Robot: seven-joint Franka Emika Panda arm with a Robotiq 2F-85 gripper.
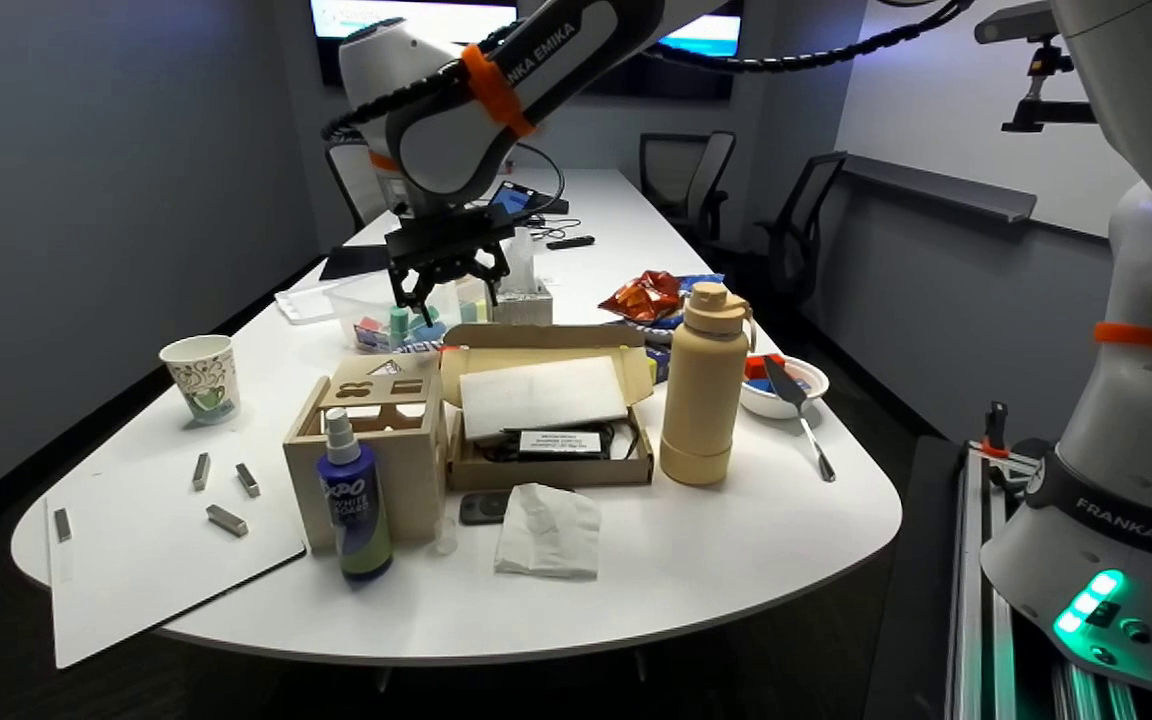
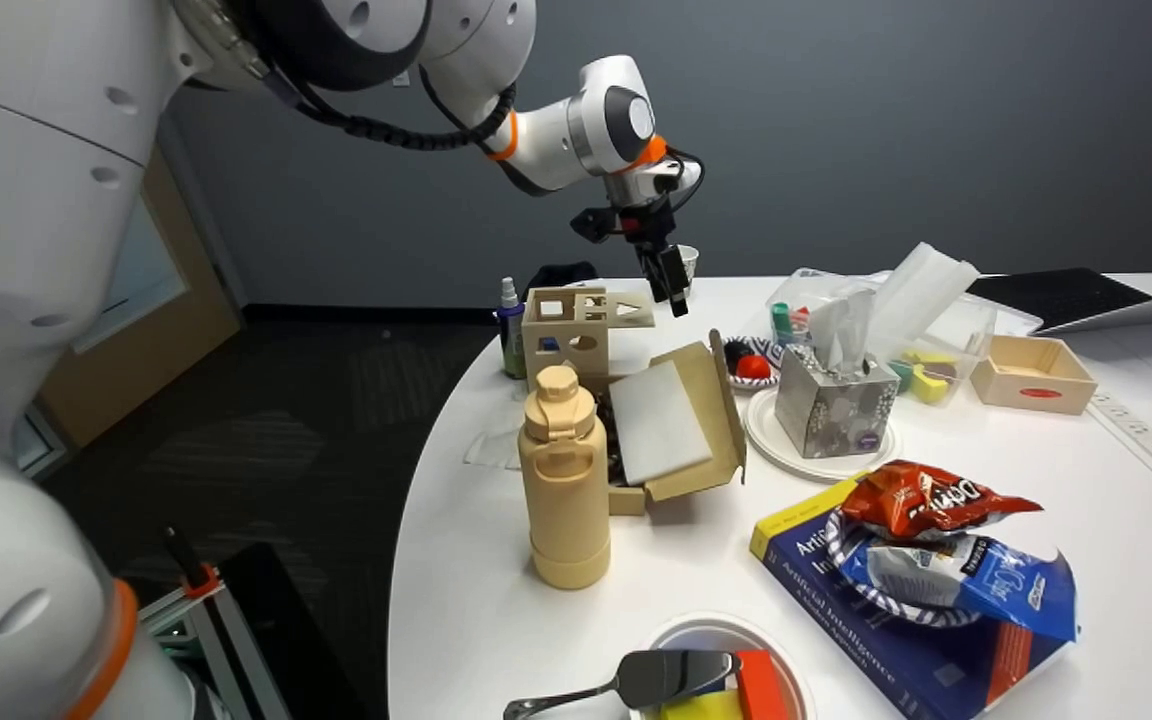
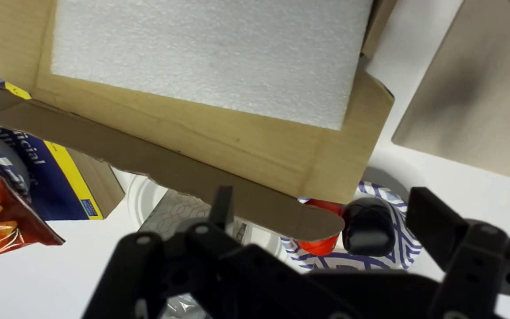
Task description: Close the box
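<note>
The brown cardboard box (image 1: 551, 474) stands on the table with its lid (image 1: 548, 338) swung open. A white foam sheet (image 1: 541, 395) lies against the inside of the lid. A black adapter with a white label (image 1: 561, 443) sits in the base. The lid also shows in an exterior view (image 2: 721, 420), tilted outward. In the wrist view, the lid (image 3: 193, 119) and its front flap fill the upper part. My gripper (image 3: 321, 197) is open and empty. In both exterior views the gripper (image 1: 461, 305) (image 2: 678, 305) hangs above and behind the lid, near the wooden shape box.
A wooden shape box (image 1: 366, 450) stands close beside the cardboard box, with a spray bottle (image 1: 356, 510) in front. A tan bottle (image 2: 564, 480) stands on the box's opposite side. A tissue box (image 2: 831, 405) and a patterned bowl (image 3: 343, 261) are behind the lid.
</note>
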